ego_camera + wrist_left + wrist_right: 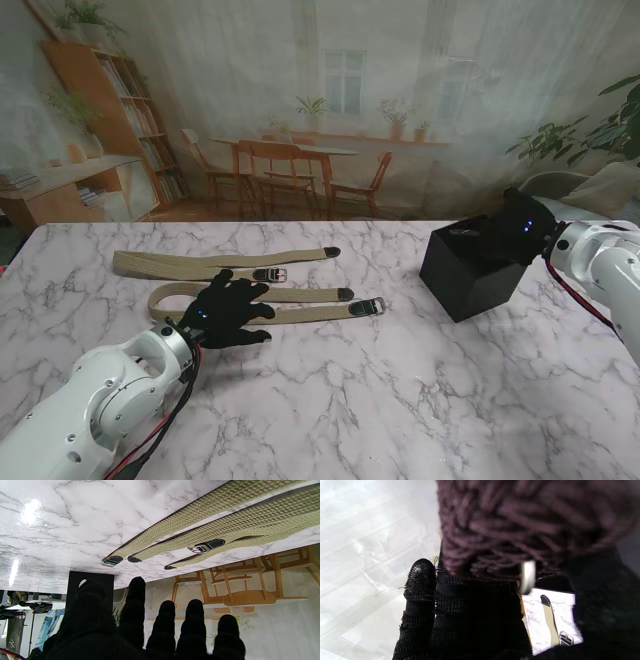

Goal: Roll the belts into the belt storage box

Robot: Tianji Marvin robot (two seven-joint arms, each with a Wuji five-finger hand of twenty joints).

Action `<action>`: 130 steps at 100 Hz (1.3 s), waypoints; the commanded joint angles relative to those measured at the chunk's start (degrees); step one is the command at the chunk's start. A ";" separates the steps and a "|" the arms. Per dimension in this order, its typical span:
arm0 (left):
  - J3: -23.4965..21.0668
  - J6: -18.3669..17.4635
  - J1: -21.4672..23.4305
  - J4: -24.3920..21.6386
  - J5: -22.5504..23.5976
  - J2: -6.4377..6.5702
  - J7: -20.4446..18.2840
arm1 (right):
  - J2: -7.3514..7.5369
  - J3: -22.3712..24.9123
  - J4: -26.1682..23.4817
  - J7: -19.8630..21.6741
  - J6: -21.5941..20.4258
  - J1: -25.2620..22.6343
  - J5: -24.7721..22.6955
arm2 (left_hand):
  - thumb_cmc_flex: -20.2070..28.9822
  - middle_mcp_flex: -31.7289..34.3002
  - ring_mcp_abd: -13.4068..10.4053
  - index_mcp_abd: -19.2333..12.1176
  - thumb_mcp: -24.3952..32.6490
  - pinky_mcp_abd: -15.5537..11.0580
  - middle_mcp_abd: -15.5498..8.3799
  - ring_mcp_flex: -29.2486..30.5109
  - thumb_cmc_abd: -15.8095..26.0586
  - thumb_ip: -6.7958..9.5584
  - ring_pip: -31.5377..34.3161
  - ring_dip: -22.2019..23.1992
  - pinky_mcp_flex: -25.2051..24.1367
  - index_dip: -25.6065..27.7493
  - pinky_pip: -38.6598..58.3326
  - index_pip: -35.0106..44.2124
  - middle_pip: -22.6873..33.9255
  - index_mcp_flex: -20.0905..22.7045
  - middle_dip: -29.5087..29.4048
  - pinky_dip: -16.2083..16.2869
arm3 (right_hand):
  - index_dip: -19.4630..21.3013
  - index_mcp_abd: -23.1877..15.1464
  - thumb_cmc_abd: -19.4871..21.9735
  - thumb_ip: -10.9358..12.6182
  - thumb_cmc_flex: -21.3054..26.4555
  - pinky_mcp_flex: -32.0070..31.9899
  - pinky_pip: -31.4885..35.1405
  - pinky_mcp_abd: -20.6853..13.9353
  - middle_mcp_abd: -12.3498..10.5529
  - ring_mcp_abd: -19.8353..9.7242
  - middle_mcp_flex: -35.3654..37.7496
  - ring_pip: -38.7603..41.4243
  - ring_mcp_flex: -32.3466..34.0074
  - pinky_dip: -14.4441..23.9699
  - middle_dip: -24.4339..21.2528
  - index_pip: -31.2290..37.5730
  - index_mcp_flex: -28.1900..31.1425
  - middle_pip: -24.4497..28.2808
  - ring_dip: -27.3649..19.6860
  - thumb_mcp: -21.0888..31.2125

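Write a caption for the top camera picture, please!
Left hand over tan belts; right hand at the black box.

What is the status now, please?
Left robot hand open over flat beige woven belts. Right robot hand holds dark braided belt at black storage box. Nothing in the way.

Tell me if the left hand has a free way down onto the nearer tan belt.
Probably yes. The left hand hovers with fingers spread right over the nearer tan belt, and the wrist view shows nothing between its fingers and the belts.
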 commanded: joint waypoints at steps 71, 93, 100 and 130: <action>0.48 0.07 -0.49 0.61 -0.15 -0.01 -0.70 | 0.36 -17.31 10.88 -1.82 6.12 11.69 4.50 | -0.83 -0.04 -0.48 0.31 -0.86 2.24 0.09 -1.31 2.44 -0.17 -1.50 0.48 -0.92 0.41 -2.54 0.42 -0.32 1.08 0.59 0.51 | -6.40 -21.26 9.44 3.52 9.36 -4.23 -2.63 -0.04 -8.58 -4.93 -2.18 -10.79 -3.48 0.47 -2.75 5.07 -4.04 -3.39 -3.44 8.54; 0.58 0.00 -0.60 0.72 -0.17 0.00 -0.72 | 0.54 -18.19 11.73 -2.42 7.62 11.76 4.32 | -0.86 -0.04 -0.44 0.38 -0.89 2.32 0.15 -1.27 2.40 -0.18 -1.48 0.48 -0.88 0.41 -2.52 0.42 -0.31 1.06 0.59 0.52 | -7.53 -17.04 11.47 4.61 3.32 -9.75 -5.12 1.28 -5.58 -3.56 -14.81 -20.20 -12.39 -0.91 -7.89 -2.44 -11.09 -8.22 -9.21 9.79; 0.62 -0.01 -0.64 0.73 -0.17 0.01 -0.76 | 0.48 -17.72 11.74 -2.67 8.05 11.34 4.35 | -0.82 -0.07 -0.38 0.42 -0.86 2.29 0.12 -1.28 2.40 -0.17 -1.49 0.48 -0.86 0.40 -2.52 0.42 -0.32 1.06 0.59 0.52 | -6.31 -15.76 13.40 6.79 -0.51 -11.57 -5.78 1.88 -4.84 -3.07 -18.91 -21.30 -15.24 -0.87 -9.65 -5.13 -12.74 -7.70 -10.63 9.67; 0.89 0.01 -0.82 0.84 -0.15 0.02 -0.83 | 0.28 -13.63 9.93 -3.71 9.77 8.08 2.54 | -0.74 -0.05 -0.40 0.34 -0.86 2.27 0.15 -1.26 2.32 -0.16 -1.46 0.49 -0.82 0.38 -2.51 0.38 -0.30 0.98 0.59 0.51 | -1.03 -11.67 17.98 11.92 -8.98 -19.32 -7.27 3.36 -0.07 -0.33 -37.55 -21.95 -29.86 0.08 -11.41 -13.00 -24.94 -9.05 -15.35 5.67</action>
